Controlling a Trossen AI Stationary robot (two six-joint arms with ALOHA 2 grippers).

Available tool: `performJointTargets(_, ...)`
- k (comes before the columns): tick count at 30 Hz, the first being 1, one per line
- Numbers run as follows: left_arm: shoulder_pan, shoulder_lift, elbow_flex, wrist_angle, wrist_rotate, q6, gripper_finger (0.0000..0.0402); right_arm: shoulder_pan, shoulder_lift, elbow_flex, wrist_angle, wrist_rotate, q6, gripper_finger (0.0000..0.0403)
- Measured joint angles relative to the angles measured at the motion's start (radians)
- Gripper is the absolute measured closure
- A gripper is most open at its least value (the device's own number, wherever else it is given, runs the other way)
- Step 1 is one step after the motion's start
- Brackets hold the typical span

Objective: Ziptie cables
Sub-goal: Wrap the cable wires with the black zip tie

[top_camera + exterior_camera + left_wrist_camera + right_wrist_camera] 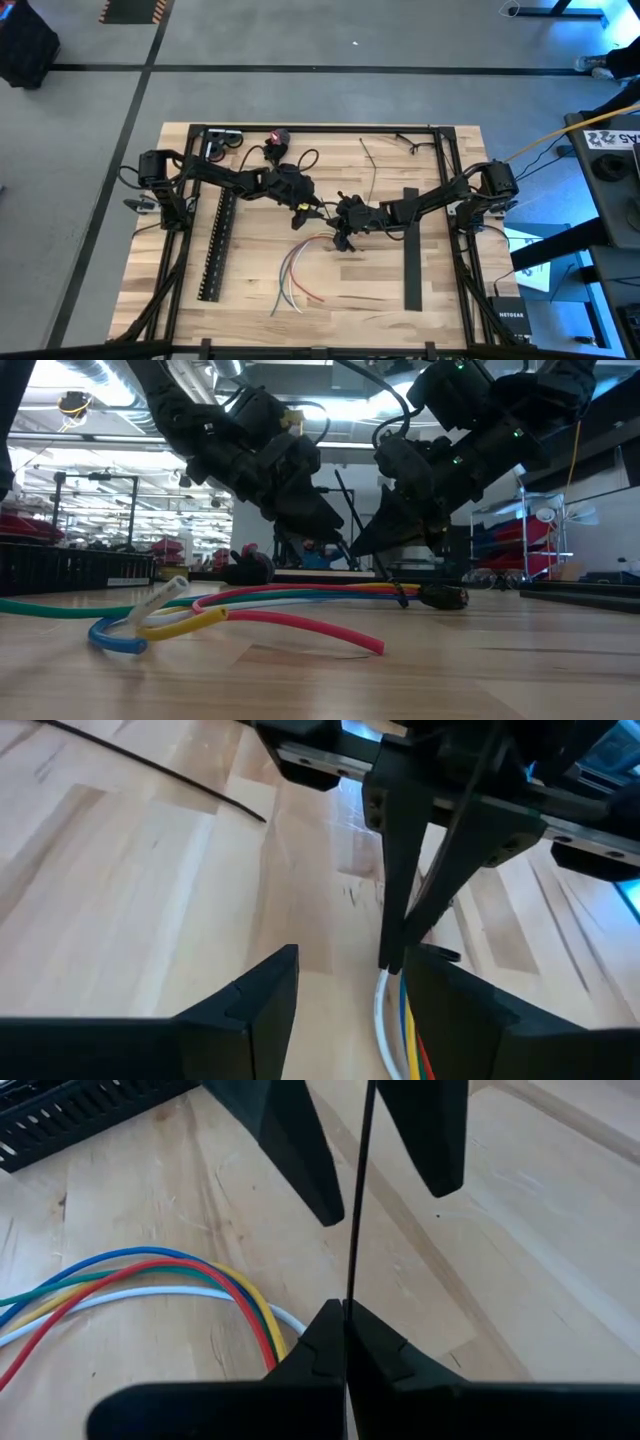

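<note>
The cables [297, 268] lie on the bench [440, 320], their coloured ends fanned out toward the front edge and their gathered black end [443, 597] just under the two claws. The right claw [346, 1342] is pressed fully together on a thin dark zip tie [356, 1200], which stands up from its fingertips, right beside the bundle's gathered end. The left claw [350, 985] hangs just above that same spot with its jaws partly apart and nothing between them; the strip rises into the gap between its fingers, as the right wrist view shows.

The step in hand looks like handing the free end of the tie across so it can be looped round the bundle. To do it well, the right claw should hold the strip steady and upright beside the bundle while the left claw closes squarely on it, well up from the right claw's fingertips. The grip must be firm before any pulling, since the strip is slim and may slip or bend. The loop should sit near the black end, where the wires are already gathered.
</note>
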Motion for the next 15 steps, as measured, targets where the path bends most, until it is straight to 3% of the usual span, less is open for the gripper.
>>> performJointTargets(15, -0.002, 0.0, 0.0, 0.007, 0.0, 0.026, 0.0226, 0.0, 0.0, 0.0, 0.0, 0.001, 0.0, 0.0403)
